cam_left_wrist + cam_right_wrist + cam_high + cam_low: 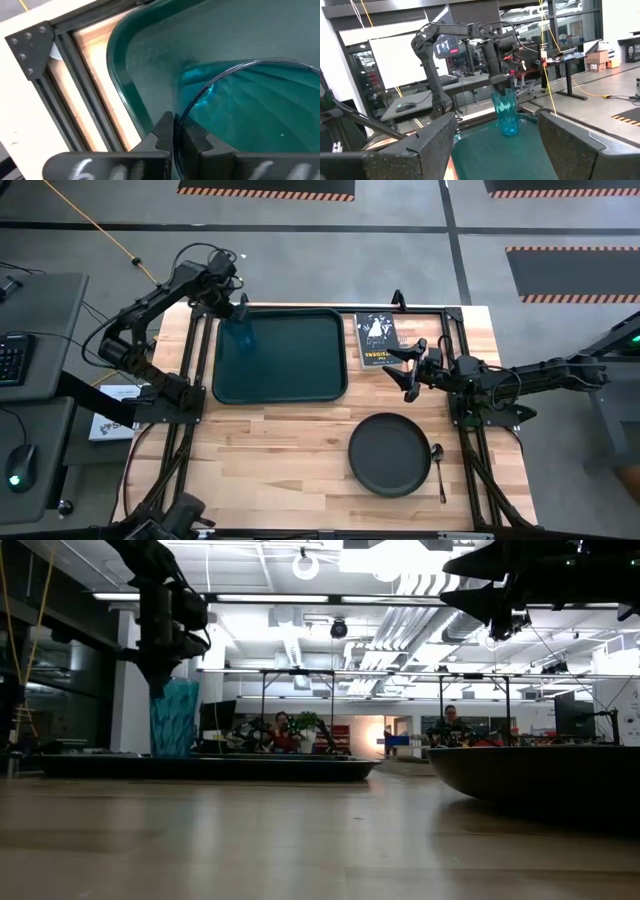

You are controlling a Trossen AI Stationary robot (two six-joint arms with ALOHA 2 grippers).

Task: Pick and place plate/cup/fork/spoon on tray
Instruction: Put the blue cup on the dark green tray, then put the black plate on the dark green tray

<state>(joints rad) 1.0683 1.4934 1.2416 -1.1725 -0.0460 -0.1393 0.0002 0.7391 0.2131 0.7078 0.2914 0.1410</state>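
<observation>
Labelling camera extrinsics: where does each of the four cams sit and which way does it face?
High: overhead, straight down on the wooden table; both arms show.
Low: table height, level across to the room; arms hang from above.
Left wrist: over the dark green rectangular tray, left gripper pinching the translucent teal cup rim.
Right wrist: right gripper open, facing the left arm.
Shared: cup and tray in all four.

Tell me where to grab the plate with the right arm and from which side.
Take the plate by its raised rim, coming from above on the edge facing the open right gripper. It lies flat on the table, so only the rim offers an edge. Avoid the side beside the spoon.
</observation>
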